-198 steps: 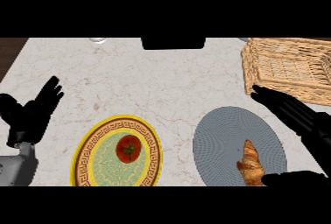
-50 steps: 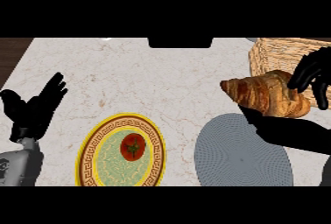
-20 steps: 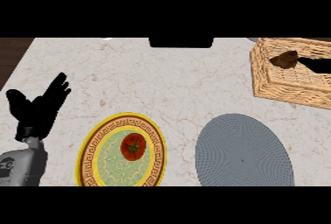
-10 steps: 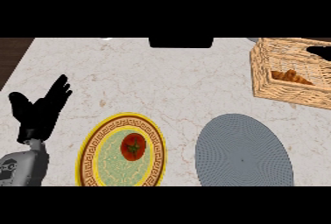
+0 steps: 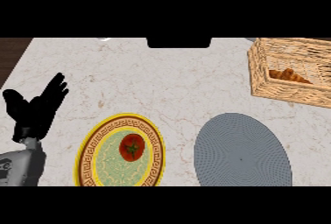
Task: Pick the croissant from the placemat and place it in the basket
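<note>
Fingers of the left hand are straight and spread a little, pointing up, and they hold nothing. That hand rests near the left edge of the counter, with its grey forearm coming in from the bottom corner. It is just beside the plate but does not touch it. No right hand shows in the view. At the top right stands the basket, woven and light brown, with high walls. Inside it lies the croissant, golden brown, against the near wall of the basket, toward its left end. Below the basket, well apart from it, lies the placemat. It is grey and round, and it lies flat on the counter. To the left of the placemat is the plate, with a yellow patterned rim and a pale green middle. On the plate sits a red tomato with a small green top.
</note>
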{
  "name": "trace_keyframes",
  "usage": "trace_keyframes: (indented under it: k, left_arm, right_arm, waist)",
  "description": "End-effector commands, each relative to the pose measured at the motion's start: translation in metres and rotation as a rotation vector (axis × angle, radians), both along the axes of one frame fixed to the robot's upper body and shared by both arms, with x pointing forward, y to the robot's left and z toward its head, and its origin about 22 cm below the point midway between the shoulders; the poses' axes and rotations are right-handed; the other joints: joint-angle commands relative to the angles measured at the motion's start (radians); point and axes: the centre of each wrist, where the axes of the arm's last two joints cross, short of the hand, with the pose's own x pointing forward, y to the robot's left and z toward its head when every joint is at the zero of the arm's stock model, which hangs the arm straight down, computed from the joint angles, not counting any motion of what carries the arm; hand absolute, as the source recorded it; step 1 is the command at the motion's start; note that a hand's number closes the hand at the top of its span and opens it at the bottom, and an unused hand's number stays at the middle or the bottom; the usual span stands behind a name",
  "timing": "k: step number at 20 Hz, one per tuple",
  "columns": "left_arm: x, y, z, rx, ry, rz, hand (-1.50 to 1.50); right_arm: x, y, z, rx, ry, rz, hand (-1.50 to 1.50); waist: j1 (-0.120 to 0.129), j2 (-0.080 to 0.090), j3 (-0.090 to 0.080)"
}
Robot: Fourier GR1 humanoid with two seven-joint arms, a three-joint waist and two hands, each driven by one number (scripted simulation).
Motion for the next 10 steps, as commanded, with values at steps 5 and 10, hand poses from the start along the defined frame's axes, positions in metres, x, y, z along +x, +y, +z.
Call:
trace_keyframes:
  k: [5,10]
  left_arm:
    - [0.003,0.006,0.002,0.007,-0.003,0.012,0.00]
    - [0.001,-0.002,0.004,-0.002,-0.019,-0.015,0.00]
  right_arm:
    - [-0.096,-0.097,0.013,0.024,0.091,0.106,-1.50]
    - [-0.141,-0.127,-0.005,0.009,0.096,0.145,-1.50]
  waist:
    - [-0.007,0.004,0.001]
    - [0.011,0.007,0.003]
